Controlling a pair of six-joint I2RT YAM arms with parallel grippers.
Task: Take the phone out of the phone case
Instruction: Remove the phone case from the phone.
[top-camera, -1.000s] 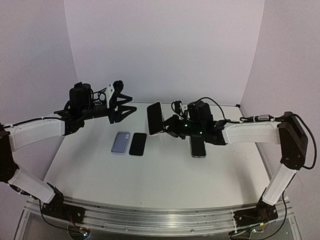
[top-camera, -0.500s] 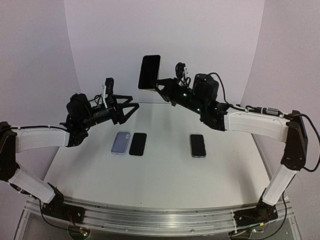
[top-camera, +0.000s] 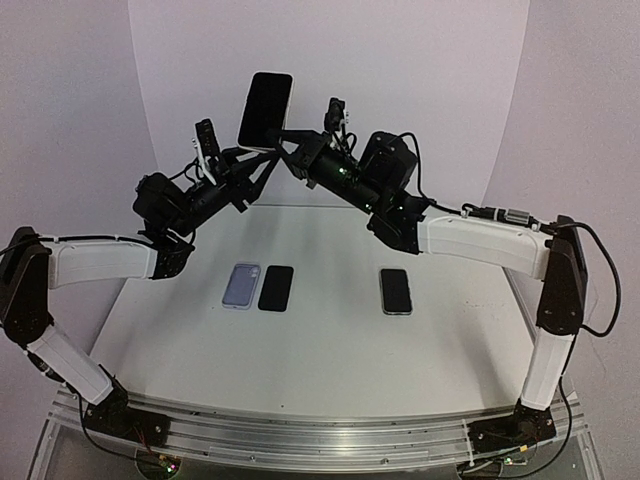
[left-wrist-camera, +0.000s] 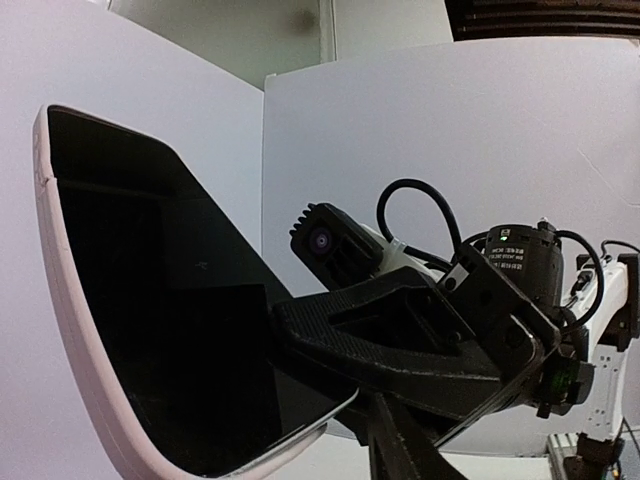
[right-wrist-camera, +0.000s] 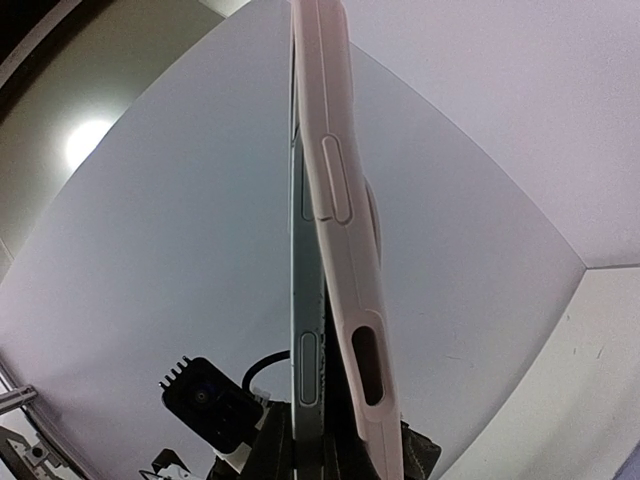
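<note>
Nearest, on the table (top-camera: 330, 350), three things lie flat: a lilac phone case just beside a black handset (top-camera: 276, 288), and a dark handset (top-camera: 396, 291) well apart to their right. Above and beyond them, the right gripper (top-camera: 285, 145) is clamped on the lower end of the phone (top-camera: 265, 108), held upright in the air inside its pale phone case (right-wrist-camera: 345, 250). The left gripper (top-camera: 248, 172) sits just beside that lower end; its jaws are apart.
</note>
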